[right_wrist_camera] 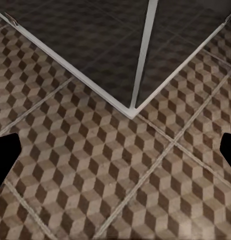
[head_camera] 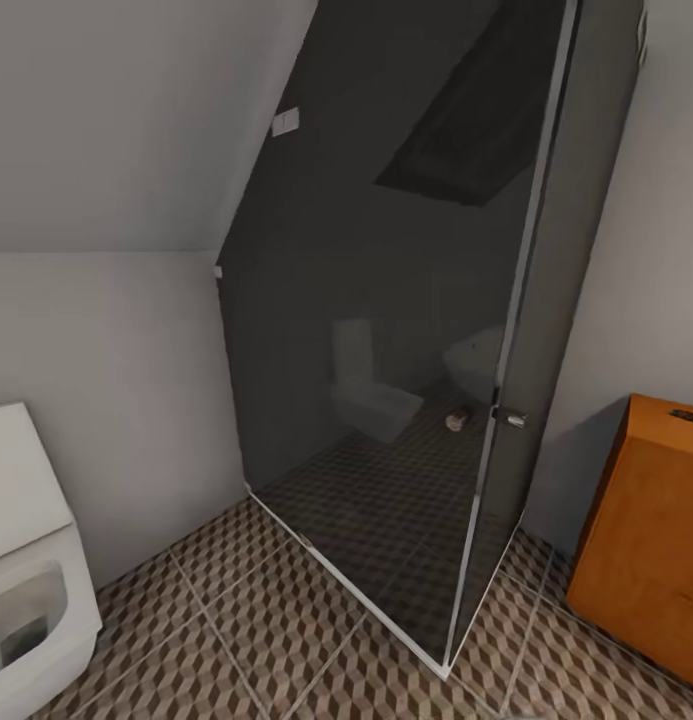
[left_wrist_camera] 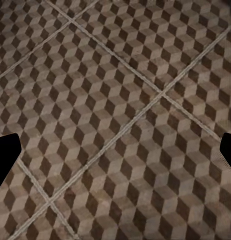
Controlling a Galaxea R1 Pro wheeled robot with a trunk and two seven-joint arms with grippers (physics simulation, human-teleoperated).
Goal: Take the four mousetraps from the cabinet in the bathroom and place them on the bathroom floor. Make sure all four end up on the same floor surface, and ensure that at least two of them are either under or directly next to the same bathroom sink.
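Cube-patterned bathroom floor [left_wrist_camera: 115,120], left hand [left_wrist_camera: 115,152] open, empty

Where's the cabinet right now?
In the head view, the cabinet stands at the right edge on the bathroom floor, just right of the dark glass shower enclosure.

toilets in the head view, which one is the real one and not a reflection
The bright white toilet at the left edge; the dim, grey one shows within the dark glass shower panel.
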